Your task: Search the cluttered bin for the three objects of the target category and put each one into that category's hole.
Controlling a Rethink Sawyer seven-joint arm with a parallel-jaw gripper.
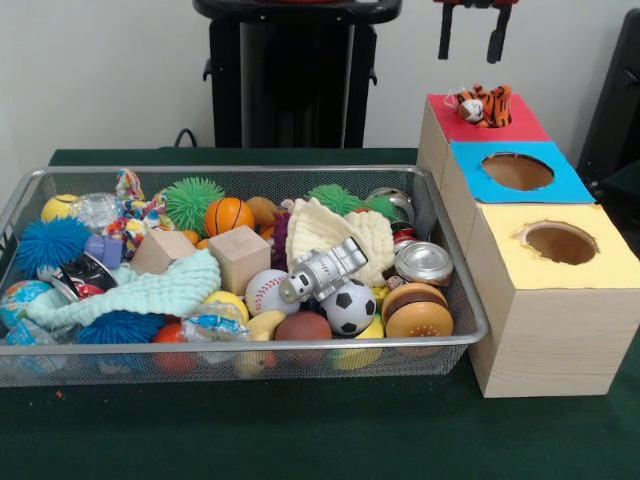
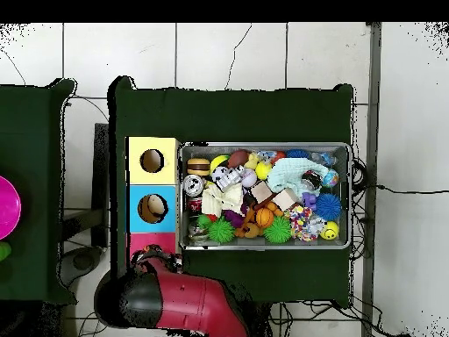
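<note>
The bin (image 1: 455, 290) is packed at nine o'clock; a tiger (image 1: 484, 104) is lodged in the red hole (image 1: 500, 122) at one o'clock; above it the gripper (image 1: 470, 40) hangs open, empty; it should be pushed straight down until seated.

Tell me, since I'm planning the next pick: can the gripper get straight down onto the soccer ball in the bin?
Probably yes. The soccer ball lies on top of the pile near the bin's front rim, nothing covering it. The silver toy robot leans beside it and may crowd the gripper, now over the red box.
</note>
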